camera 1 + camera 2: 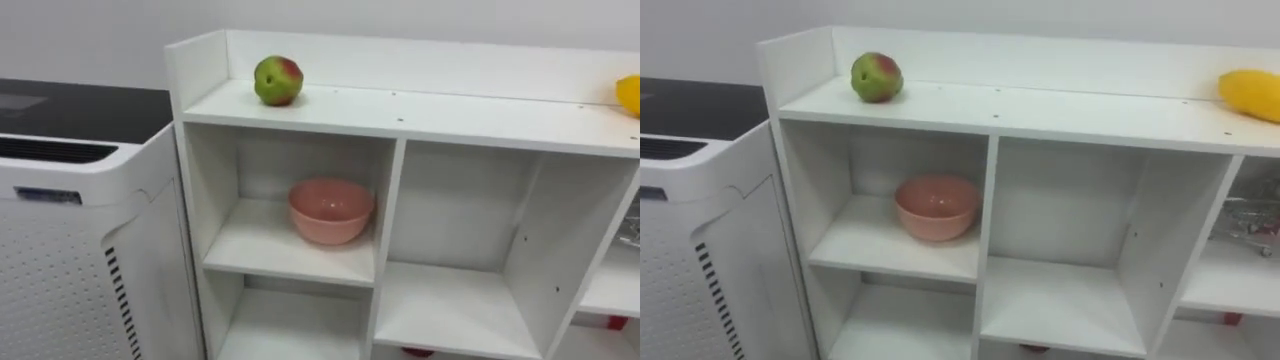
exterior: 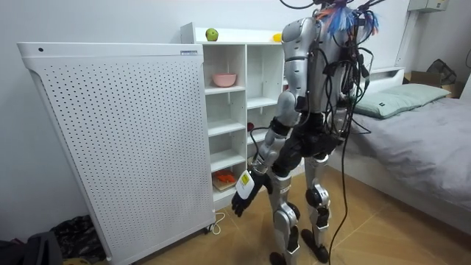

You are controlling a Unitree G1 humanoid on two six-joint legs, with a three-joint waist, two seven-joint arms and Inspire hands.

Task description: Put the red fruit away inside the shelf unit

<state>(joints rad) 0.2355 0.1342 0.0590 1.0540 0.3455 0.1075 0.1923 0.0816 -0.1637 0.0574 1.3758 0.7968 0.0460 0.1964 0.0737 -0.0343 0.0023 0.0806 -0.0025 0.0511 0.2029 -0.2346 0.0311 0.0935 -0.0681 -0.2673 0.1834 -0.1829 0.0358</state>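
Left hand (image 2: 243,193) hangs low at my side, fingers slack, holding nothing.

- White perforated unit (image 2: 118,140): beyond the hand, on the closet's left side, its top below the closet's top board. It limits any wide outward swing.
- Closet (image 1: 400,115): close in front of the hand. Shelf fronts jut towards it, so a straight lift risks clipping an edge. The bay beside the bowl is bare, with good room to enter.
- Pink bowl (image 1: 331,211): above and ahead of the hand, upper bay.
- Apple (image 1: 278,80): high above the hand, on the top board near the back corner. The board has back and side rims but no front lip, so a clumsy touch could roll the apple off.
- Yellow fruit (image 1: 1250,94): same board, well apart from the apple.
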